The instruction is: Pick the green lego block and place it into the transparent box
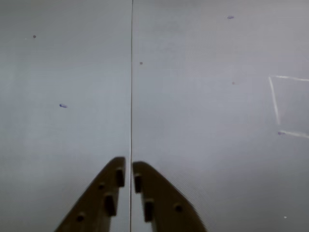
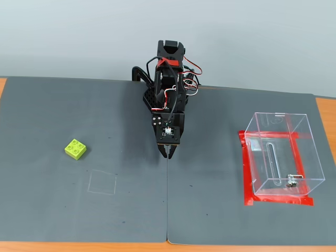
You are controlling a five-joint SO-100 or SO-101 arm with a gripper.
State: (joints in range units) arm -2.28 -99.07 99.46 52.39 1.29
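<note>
Seam: a straight join between two grey mats (image 2: 167, 210) ran from the near edge of the tabletop (image 2: 325, 113) up to the arm.
Chalk square: a faint outline (image 2: 102, 182) lay on the mat, left of the seam in the fixed view, nearer than the block and apart from it.
Gripper: the gripper (image 2: 167, 154) pointed down over the seam, its fingers drawn nearly together with only a thin slit between them and nothing held; the wrist view (image 1: 129, 169) showed bare mat beneath.
Key relation: the green lego block (image 2: 76, 148) lay well to the left of the gripper in the fixed view, so the reach probably had to swing that way.
Block: lime, square, four studs up, turned slightly askew, resting flat.
Box: the transparent box (image 2: 281, 155) stood well to the right on a red tape frame (image 2: 247, 173), top open, latch at its near side.
</note>
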